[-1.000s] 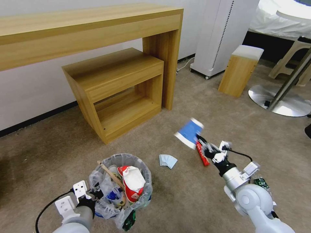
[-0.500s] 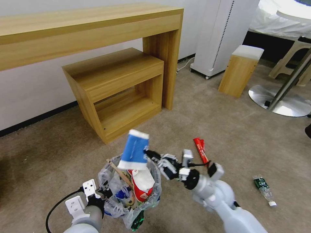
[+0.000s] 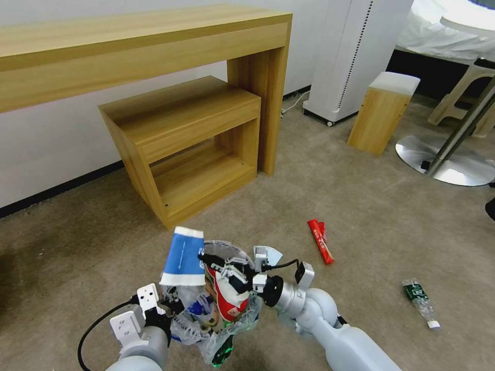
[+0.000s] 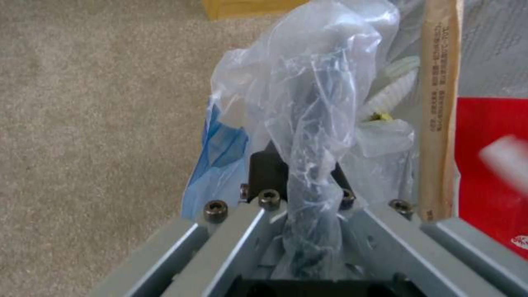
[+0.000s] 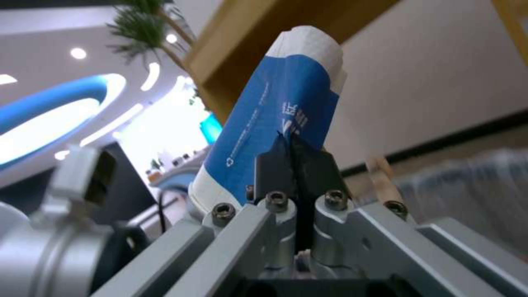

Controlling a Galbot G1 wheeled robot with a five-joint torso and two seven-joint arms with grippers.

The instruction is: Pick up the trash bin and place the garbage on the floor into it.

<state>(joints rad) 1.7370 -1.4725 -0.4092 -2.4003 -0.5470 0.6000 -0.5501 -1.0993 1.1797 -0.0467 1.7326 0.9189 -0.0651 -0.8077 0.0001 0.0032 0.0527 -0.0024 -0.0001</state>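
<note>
The trash bin [image 3: 227, 246], light grey with a translucent bag liner, hangs low at the front, stuffed with a red-and-white packet [image 3: 227, 293] and a wooden stick. My left gripper [image 3: 169, 307] is shut on its rim; in the left wrist view the left gripper [image 4: 300, 165] pinches the bunched liner [image 4: 308, 103]. My right gripper [image 3: 207, 256] is shut on the blue-white paper cup [image 3: 183, 256], held tilted over the bin's left rim. In the right wrist view the right gripper [image 5: 294, 154] bites the cup's wall [image 5: 269, 123]. On the beige floor lie a red snack packet [image 3: 320, 240] and a green-label bottle [image 3: 420, 300].
A pale blue tissue [image 3: 270, 253] lies just behind my right wrist. A long wooden desk [image 3: 154, 46] with a low shelf unit [image 3: 185, 144] stands ahead. A white appliance [image 3: 356, 56], a wooden stool [image 3: 381, 113] and a round metal table base [image 3: 448, 165] stand at the right.
My right arm swung left, carrying the paper cup from above the red packet to over the bin. The left gripper and the bin shifted slightly right.
</note>
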